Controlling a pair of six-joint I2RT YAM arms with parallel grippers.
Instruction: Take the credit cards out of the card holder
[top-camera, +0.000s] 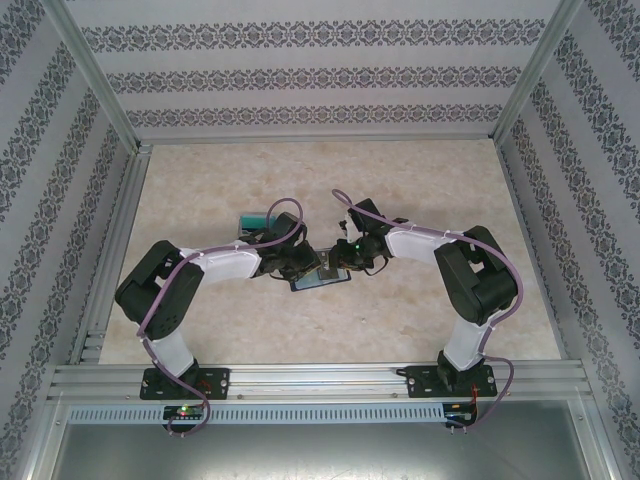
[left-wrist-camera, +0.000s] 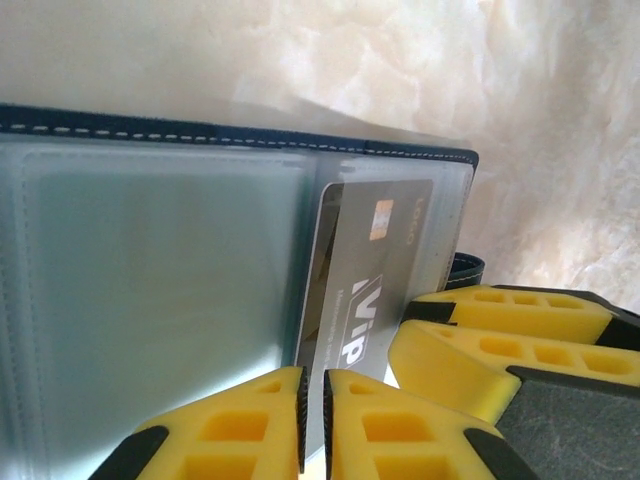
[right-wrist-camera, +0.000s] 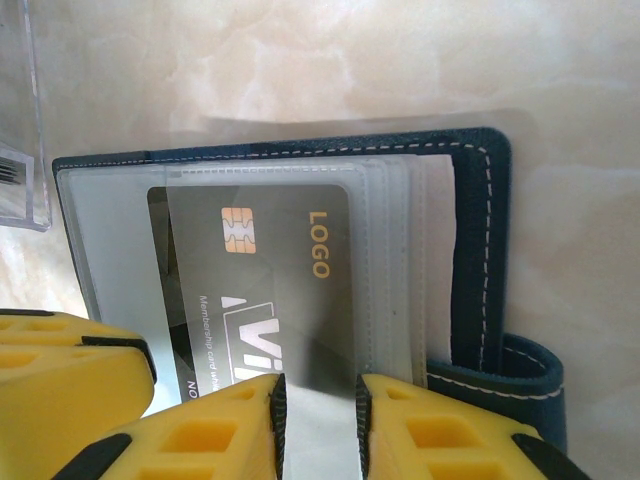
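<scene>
The card holder (top-camera: 320, 281) lies open on the table between both grippers, navy with white stitching (right-wrist-camera: 475, 250) and clear sleeves (left-wrist-camera: 150, 300). A dark grey credit card (right-wrist-camera: 270, 270) with a gold chip, "LOGO" and "VIP" lettering sits in a sleeve, also seen slanted (left-wrist-camera: 370, 270) in the left wrist view. My left gripper (left-wrist-camera: 313, 420) stands at the card's lower edge, its pads a thin slit apart. My right gripper (right-wrist-camera: 317, 430) is open, its tips on the sleeve over the card's near end. The two grippers nearly touch; the right fingers (left-wrist-camera: 490, 340) show beside the left ones.
A clear plastic box (right-wrist-camera: 20, 120) stands just left of the wallet. A teal-green card (top-camera: 252, 219) lies behind the left arm. Patterned walls and metal rails (top-camera: 110, 230) frame the marble tabletop, with bare table towards the back.
</scene>
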